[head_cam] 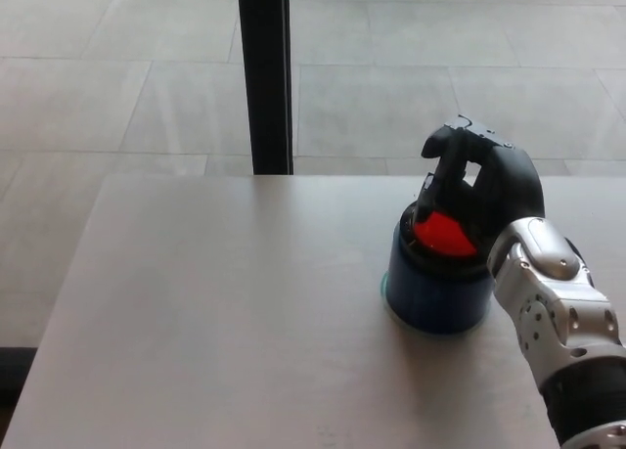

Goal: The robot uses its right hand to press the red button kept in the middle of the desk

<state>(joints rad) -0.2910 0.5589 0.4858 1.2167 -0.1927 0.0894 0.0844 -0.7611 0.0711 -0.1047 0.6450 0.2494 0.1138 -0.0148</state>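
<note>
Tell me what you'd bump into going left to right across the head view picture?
Black pole → blue button base → red button → right hand on top of it → silver wrist.

No lettering, label, brand or number can be read anywhere — not on the round red dome button [445,233] under the black right hand [481,185], nor on its dark blue cylindrical base [430,291] below.
</note>
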